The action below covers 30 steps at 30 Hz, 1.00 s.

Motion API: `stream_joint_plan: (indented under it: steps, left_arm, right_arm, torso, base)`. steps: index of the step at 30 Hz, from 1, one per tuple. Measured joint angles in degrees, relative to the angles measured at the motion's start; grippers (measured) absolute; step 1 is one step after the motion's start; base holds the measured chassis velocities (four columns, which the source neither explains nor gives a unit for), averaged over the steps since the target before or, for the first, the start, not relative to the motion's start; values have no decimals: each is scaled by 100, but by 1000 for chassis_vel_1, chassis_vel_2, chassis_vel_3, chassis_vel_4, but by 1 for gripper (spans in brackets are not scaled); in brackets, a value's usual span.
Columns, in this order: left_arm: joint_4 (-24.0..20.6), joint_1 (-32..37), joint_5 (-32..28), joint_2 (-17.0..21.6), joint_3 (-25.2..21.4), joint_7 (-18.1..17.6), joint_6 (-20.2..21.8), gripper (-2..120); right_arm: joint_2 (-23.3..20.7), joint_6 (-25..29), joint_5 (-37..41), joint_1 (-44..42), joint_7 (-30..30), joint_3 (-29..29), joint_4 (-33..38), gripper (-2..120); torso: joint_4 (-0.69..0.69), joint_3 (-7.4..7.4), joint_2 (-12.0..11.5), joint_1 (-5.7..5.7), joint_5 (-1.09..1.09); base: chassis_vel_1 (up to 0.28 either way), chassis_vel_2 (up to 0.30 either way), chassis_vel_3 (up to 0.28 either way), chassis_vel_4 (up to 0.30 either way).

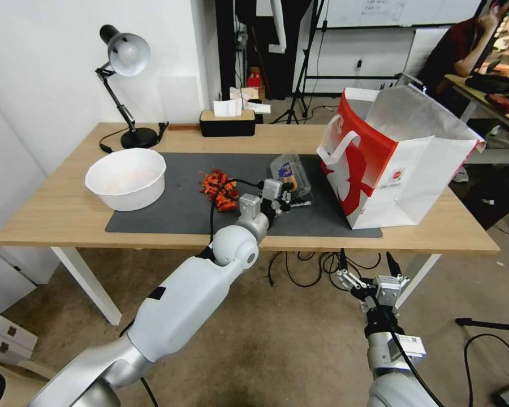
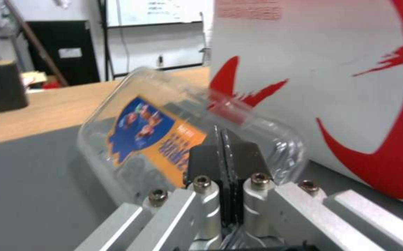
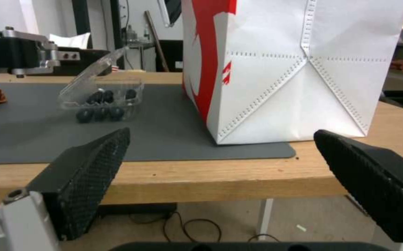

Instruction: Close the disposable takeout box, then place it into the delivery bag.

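The disposable takeout box (image 1: 293, 176) lies on the grey mat (image 1: 169, 212), just left of the delivery bag (image 1: 401, 164). Its labelled clear lid (image 2: 164, 132) is tilted up, partly open over the dark berries (image 3: 100, 104). My left gripper (image 1: 285, 199) is shut, its closed fingertips (image 2: 223, 139) resting against the lid's near side with nothing between them. The bag (image 3: 294, 62) stands upright and open, foil lining showing. My right gripper (image 1: 366, 263) hangs open just in front of the table's front edge, its pads (image 3: 90, 167) wide apart and facing the bag.
A white bowl (image 1: 126, 178) sits at the mat's left end, red scraps (image 1: 218, 187) beside my left wrist. A desk lamp (image 1: 124, 56) and a tissue box (image 1: 227, 121) stand at the back. Cables (image 1: 300, 271) trail on the floor under the table.
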Motion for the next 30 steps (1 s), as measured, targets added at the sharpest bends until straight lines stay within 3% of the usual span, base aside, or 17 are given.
stream_joint_plan:
  steps: [9,22,26,30]
  left_arm:
    - [184,-190,298,112,206,605,-80,0]
    - [338,-282,850,300,316,1094,-43,0]
    - [363,-303,904,334,332,1142,-42,0]
    - [394,-371,907,399,356,1153,-42,0]
  right_arm:
    - [-21,0,87,-12,-27,63,48,100]
    - [-85,-13,472,161,-243,55,127,100]
    - [-125,-25,786,294,-392,61,180,100]
    - [-258,-161,1653,625,-653,90,344,100]
  torso:
    - [0,0,0,0,0]
    - [0,0,0,0,0]
    - [0,0,0,0,0]
    - [0,0,0,-2,0]
  base:
    - [0,0,0,0]
    - [0,0,0,0]
    - [0,0,0,0]
    - [0,0,0,0]
